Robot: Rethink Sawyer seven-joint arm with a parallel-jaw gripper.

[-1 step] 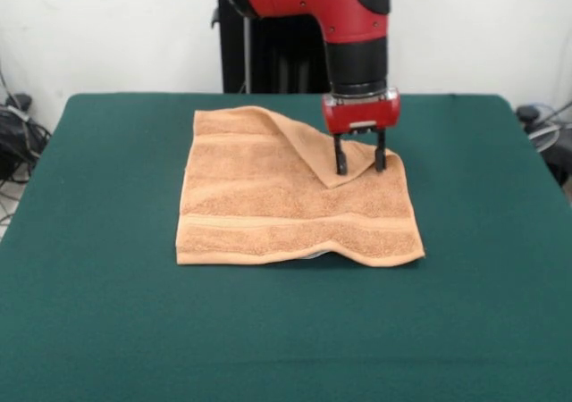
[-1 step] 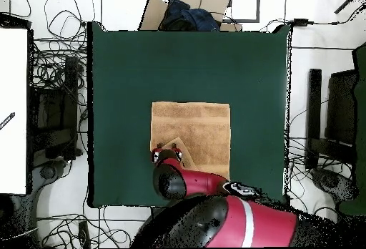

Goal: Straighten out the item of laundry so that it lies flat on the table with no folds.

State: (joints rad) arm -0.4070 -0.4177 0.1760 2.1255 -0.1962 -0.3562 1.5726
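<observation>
**One folded corner left to open**

The small square orange-tan terry towel (image 1: 295,201) is spread near the middle of the big table covered in dark green cloth (image 1: 98,330). The edge of the towel nearest the front camera is nearly flat, though a small bump is seen along it. Two woven bands are seen running across the towel. Most of the towel is already flat.

Farther back on the towel, one corner is folded over onto the top, so a three-cornered flap (image 1: 326,156) is made. This looks like the last fold, so the corner-opening step seems to be in hand.

The red and black gripper (image 1: 360,163) is held at a slight tilt over that flap. Its two black fingers (image 1: 340,164) are held apart, with nothing clamped between them. Their tips are seen at the flap's point, touching it or just above it; which one cannot be told.

Next, the flap probably needs to be pinched and pulled outward, away from the towel's middle, until it lies flat.
</observation>
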